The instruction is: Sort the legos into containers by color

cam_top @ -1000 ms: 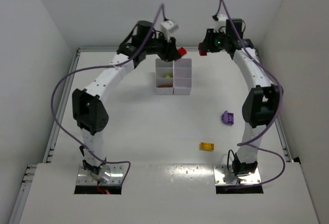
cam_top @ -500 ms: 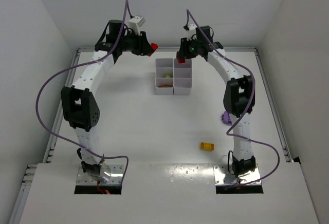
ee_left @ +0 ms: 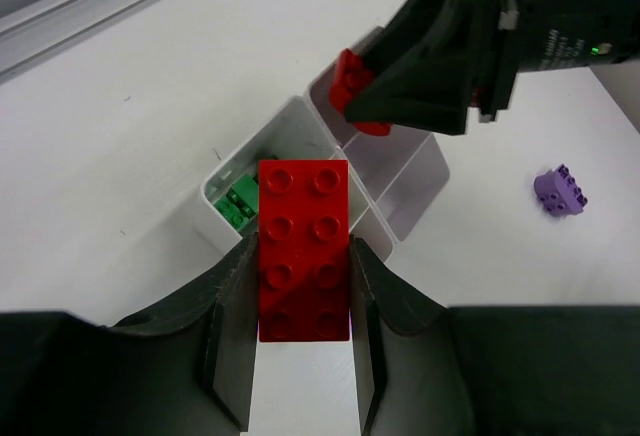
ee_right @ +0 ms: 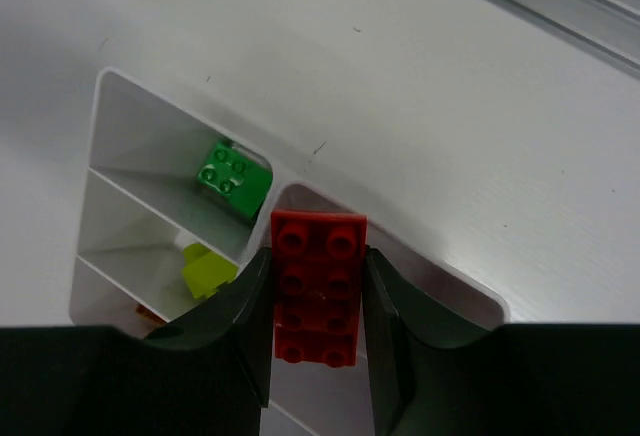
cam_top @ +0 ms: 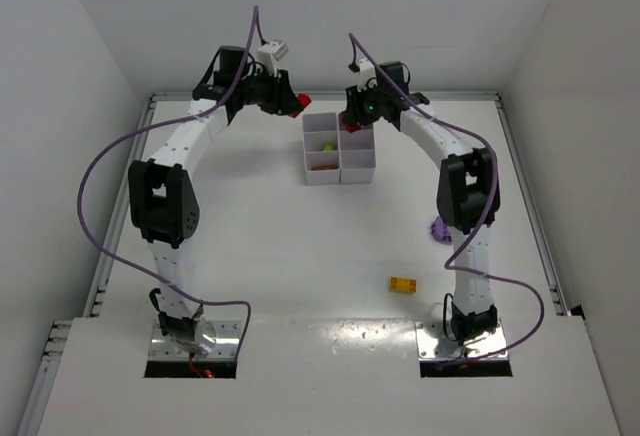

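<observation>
— Why are both hovering at the tray [cam_top: 322, 178]'s far end?
— The right gripper [ee_right: 316, 259] is pinching a red brick [ee_right: 318, 296] over the cell beside the green brick [ee_right: 232, 178], probably for a drop
— And the left gripper [ee_left: 303, 246]?
— Clamping a second red brick [ee_left: 303, 266] just outside; the right one is blocking it. Purple brick [ee_left: 560, 191] and yellow brick [cam_top: 403, 284] are lying apart, unsorted

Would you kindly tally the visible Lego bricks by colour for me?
Red bricks: 2
Green brick: 1
Lime brick: 1
Orange brick: 1
Purple brick: 1
Yellow brick: 1
Total: 7
</observation>
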`<state>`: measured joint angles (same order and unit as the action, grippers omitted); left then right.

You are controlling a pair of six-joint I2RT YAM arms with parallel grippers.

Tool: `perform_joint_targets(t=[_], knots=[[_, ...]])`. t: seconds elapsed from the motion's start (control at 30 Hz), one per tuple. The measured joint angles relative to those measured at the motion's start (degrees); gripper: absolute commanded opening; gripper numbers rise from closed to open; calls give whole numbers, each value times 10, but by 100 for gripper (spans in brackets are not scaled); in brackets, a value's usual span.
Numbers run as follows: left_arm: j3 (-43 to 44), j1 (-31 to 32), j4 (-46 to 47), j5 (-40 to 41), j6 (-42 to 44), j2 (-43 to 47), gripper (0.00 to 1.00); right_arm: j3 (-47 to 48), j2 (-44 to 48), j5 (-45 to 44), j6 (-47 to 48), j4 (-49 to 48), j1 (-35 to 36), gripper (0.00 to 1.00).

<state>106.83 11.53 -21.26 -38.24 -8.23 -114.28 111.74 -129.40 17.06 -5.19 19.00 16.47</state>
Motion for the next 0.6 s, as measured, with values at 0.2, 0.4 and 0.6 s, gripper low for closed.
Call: perform_joint_targets(t=[0.2, 0.4, 0.6], knots=[[5, 5, -2, -1, 14, -17, 9, -109, 68, -23, 23, -44, 1, 57], [10, 26, -12, 1, 45, -20, 9, -156, 89, -41, 36, -75, 1, 29], [15, 59, -25, 6, 70, -20, 9, -204, 120, -50, 59, -134, 1, 1]])
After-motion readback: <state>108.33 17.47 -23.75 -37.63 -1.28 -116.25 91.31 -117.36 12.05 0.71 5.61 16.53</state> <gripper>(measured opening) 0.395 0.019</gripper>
